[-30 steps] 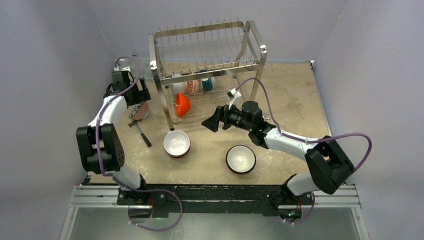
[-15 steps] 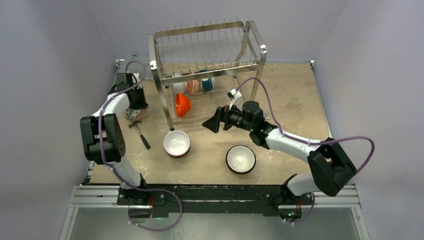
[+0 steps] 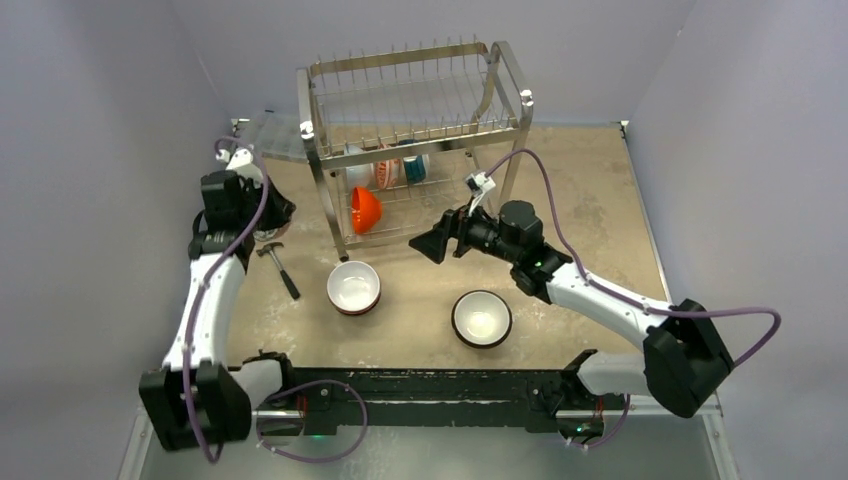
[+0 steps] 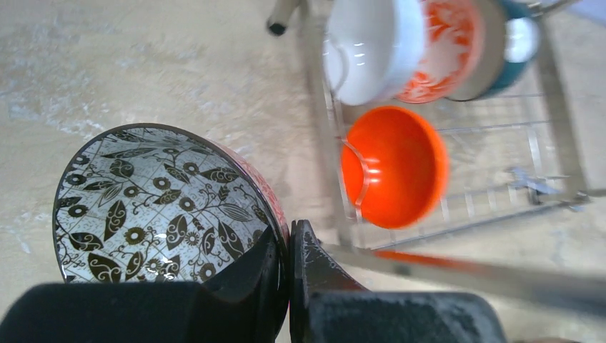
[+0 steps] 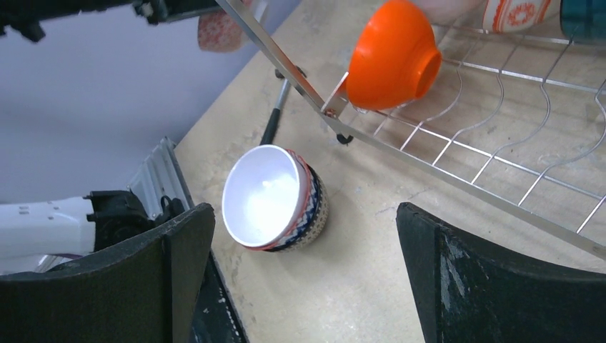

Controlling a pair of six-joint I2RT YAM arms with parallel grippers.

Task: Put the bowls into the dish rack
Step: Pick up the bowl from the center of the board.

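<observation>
Left hand is pressed together on the rim of the leaf-and-flower patterned bowl, one finger inside the bowl and the other against its red outer wall. From the left wrist view you cannot tell whether that bowl is touching the surface or raised off it. It sits just left of the dish rack, near the rack's front left leg. You have four bowls on the rack's lower tier. The orange bowl lies on its side near the front left corner with its opening towards the left hand. Behind it a white bowl, a red-and-white bowl and a teal bowl stand on edge in a row, close against one another. The upper tier shows only its prongs. On the surface in front of the rack, a white-inside bowl with a banded patterned wall sits upright, and a white-inside bowl with a dark rim sits to its right, well apart. Your right hand hangs above the surface between those two bowls and the rack, its fingers spread wide apart and holding nothing. A hammer lies on the surface near the left hand.
</observation>
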